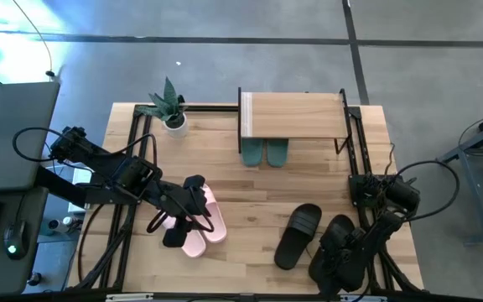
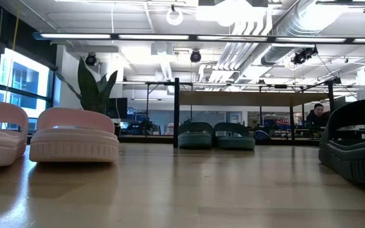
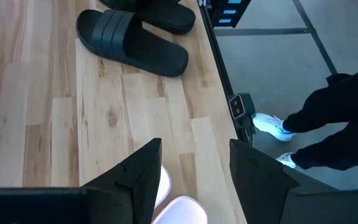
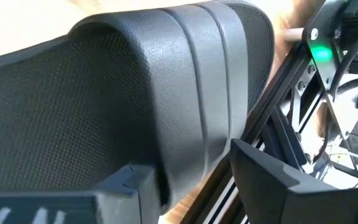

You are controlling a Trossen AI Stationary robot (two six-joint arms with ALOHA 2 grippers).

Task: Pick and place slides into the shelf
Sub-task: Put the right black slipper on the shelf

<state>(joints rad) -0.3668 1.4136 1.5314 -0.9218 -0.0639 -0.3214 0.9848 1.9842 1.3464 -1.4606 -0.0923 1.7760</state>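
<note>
Jaws parted over both pairs.
Left gripper (image 1: 193, 205) hovers high above pink slides (image 1: 206, 220), right gripper (image 1: 339, 245) straddles a black slide (image 1: 334, 248); shelf (image 1: 295, 115) holds neither pair.

pink slides (image 1: 204, 220): light pink, ribbed soles | black slides (image 1: 298, 235): matte black, grooved strap | teal slides (image 1: 265, 153): teal-green | shelf (image 1: 293, 115): light wood top, white edge, black frame | table (image 1: 250, 197): pale wood planks | plant (image 1: 168, 102): green leaves, white pot
</note>
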